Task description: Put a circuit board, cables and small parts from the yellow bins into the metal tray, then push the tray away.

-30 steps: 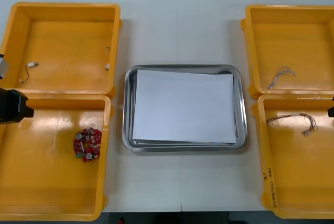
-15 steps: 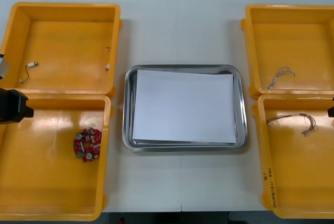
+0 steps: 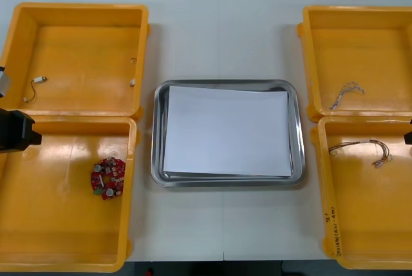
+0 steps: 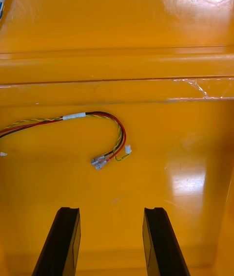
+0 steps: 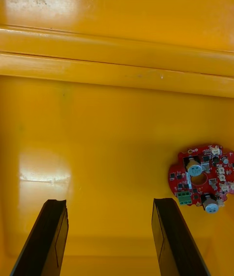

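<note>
Nothing moved since a second ago. One table point(image 3: 219, 31), four bins point(image 3: 138, 64), one tray point(image 3: 156, 136) between them, white inside. Over the near-left bin the left gripper point(image 5: 109, 202) is spread wide, one board point(image 5: 202, 183) beside a finger. Over the near-right bin the right gripper point(image 4: 111, 210) is parted, narrower, near the red-yellow cable point(image 4: 105, 120). Three cables in all: blue-white cable point(image 3: 346, 92) far-right, black cable point(image 3: 31, 91) far-left with two parts point(image 3: 132, 82).

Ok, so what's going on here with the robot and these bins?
Nothing is held yet. The left pincer hangs open over the near left yellow bin, the red circuit board lying just off to one side of it. The right pincer hangs open over the near right yellow bin, the red and yellow cable ahead of it. The metal tray between the bins, white inside, has no parts in it.
</note>
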Motion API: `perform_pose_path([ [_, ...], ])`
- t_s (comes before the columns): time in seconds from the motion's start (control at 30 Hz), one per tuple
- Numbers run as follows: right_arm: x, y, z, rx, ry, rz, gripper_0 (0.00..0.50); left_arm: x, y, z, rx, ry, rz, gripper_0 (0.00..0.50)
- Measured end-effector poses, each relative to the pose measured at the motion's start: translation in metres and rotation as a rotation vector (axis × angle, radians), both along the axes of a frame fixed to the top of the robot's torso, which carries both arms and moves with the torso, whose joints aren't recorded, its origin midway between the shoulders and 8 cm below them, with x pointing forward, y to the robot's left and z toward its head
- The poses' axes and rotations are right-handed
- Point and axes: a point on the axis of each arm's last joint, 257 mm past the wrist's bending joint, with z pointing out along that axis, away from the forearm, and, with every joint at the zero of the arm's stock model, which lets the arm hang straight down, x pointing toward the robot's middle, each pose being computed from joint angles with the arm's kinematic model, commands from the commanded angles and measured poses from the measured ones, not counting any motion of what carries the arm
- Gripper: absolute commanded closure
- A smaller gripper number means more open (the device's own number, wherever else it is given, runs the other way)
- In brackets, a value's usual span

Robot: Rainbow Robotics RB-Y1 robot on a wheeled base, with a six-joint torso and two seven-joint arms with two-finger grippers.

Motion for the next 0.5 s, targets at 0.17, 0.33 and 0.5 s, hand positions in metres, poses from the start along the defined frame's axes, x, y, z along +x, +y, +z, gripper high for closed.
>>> perform_pose_path([
  [0.17,0.0000,0.0000,0.0000,0.000,0.000,0.000,0.130,0.0000,0.0000,0.0000,0.000,0.000,0.000,0.000],
  [0.33,0.0000,0.0000,0.0000,0.000,0.000,0.000,0.132,0.0000,0.0000,0.0000,0.000,0.000,0.000,0.000],
  [0.5,0.0000,0.0000,0.0000,0.000,0.000,0.000,0.132,0.0000,0.0000,0.0000,0.000,0.000,0.000,0.000],
])
